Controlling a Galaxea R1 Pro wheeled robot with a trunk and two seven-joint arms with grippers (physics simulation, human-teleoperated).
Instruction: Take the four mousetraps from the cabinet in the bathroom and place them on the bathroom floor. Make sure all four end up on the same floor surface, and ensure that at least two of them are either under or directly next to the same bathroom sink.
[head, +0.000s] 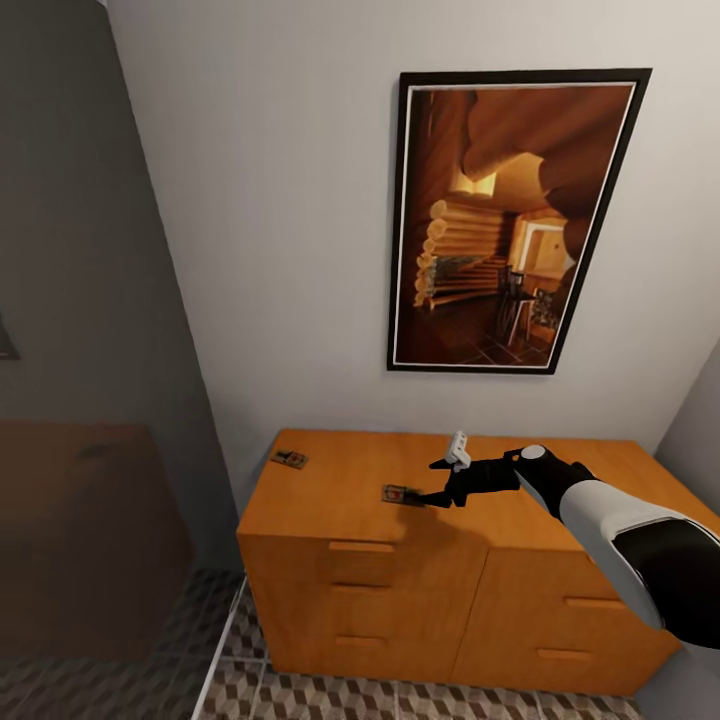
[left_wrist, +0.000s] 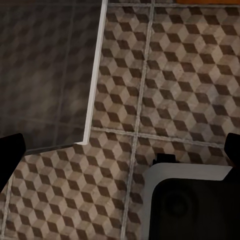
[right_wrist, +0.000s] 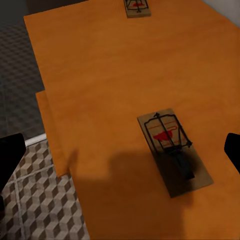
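Two mousetraps lie on top of the orange-brown cabinet (head: 330, 500): one (head: 397, 494) near the middle of the top, the other (head: 288, 459) at its far left corner. My right gripper (head: 425, 484) hovers open just right of the middle mousetrap, both fingers well above it. In the right wrist view that mousetrap (right_wrist: 172, 150), with its red mark, lies between the spread fingers (right_wrist: 10, 155) of the right gripper (right_wrist: 122, 152), and the other mousetrap (right_wrist: 137, 7) lies farther off. My left gripper (left_wrist: 120, 150) hangs open over the cube-patterned bathroom floor (left_wrist: 175, 75), holding nothing.
A framed picture (head: 515, 220) hangs on the wall above the cabinet. A grey translucent partition (head: 90, 300) with a white bottom edge (left_wrist: 95, 75) stands left of the cabinet. Part of my own base (left_wrist: 190, 195) sits below the left gripper. Floor tiles (head: 400, 695) run along the cabinet's front.
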